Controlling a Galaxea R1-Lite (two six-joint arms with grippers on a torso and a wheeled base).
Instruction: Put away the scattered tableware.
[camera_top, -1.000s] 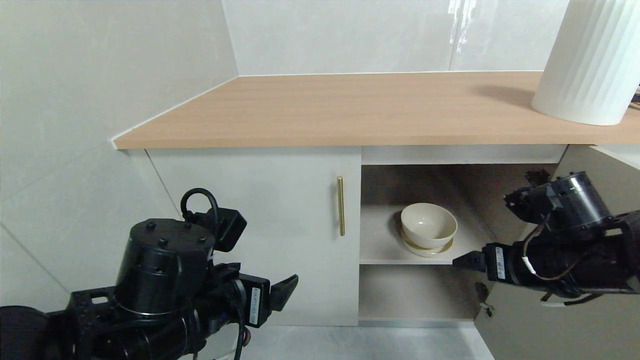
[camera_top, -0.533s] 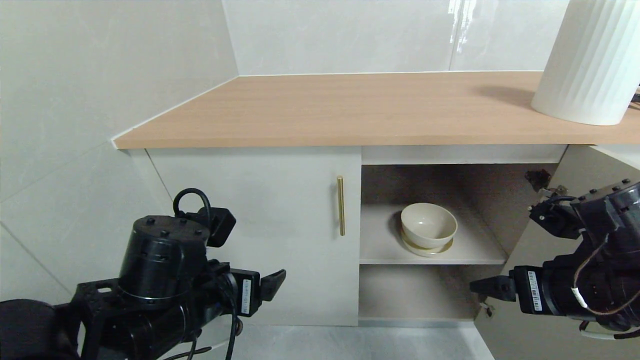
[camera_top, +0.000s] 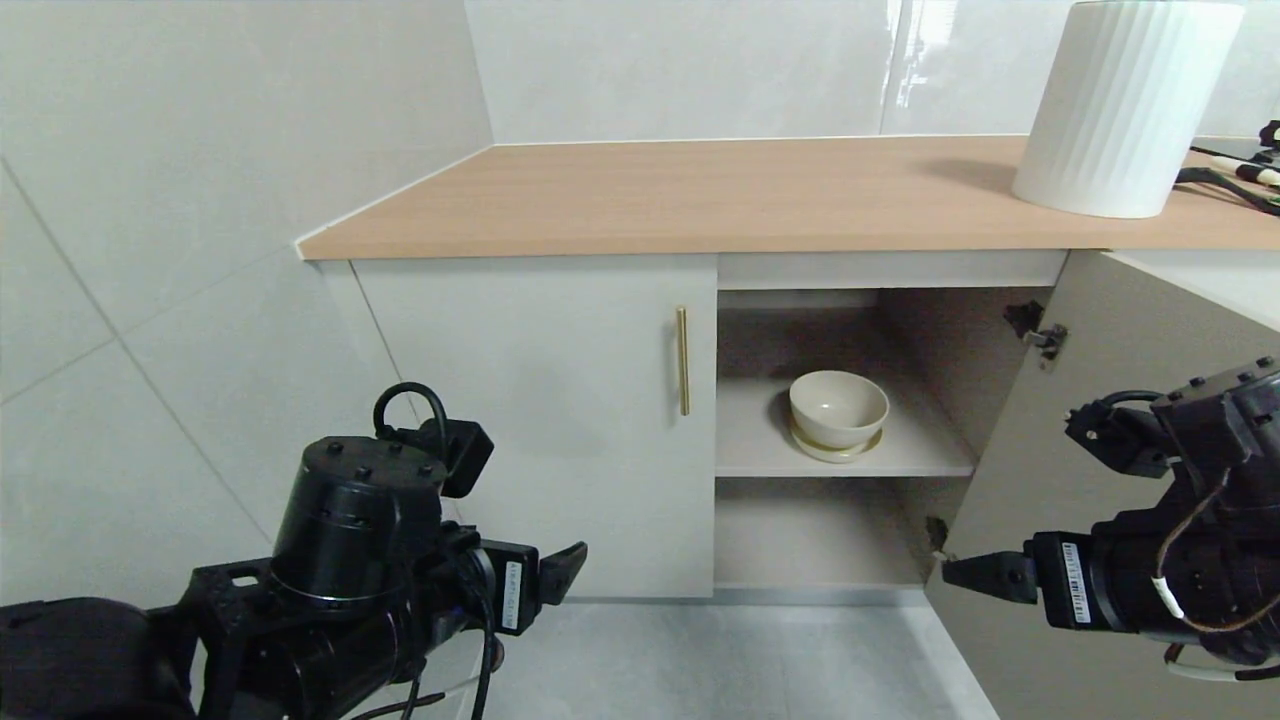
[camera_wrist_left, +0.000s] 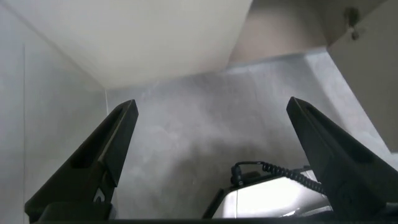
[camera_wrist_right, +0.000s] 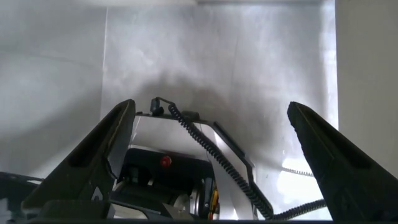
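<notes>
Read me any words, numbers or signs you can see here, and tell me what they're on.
White label on the left gripper: print too small to read.
White label on the right gripper: print too small to read.
No text on the bowl, cupboard or worktop.

The cabinet shelf (camera_top: 752, 447) bears a plate (camera_top: 838, 454) holding a bowl (camera_top: 838, 407).

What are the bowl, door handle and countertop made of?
Bowl: likely glazed ceramic, cream with a soft sheen.
Door handle: probably metal, a slim brass-coloured bar with a satin shine.
Countertop: wood or wood-look laminate, matte, with faint grain lines.
</notes>
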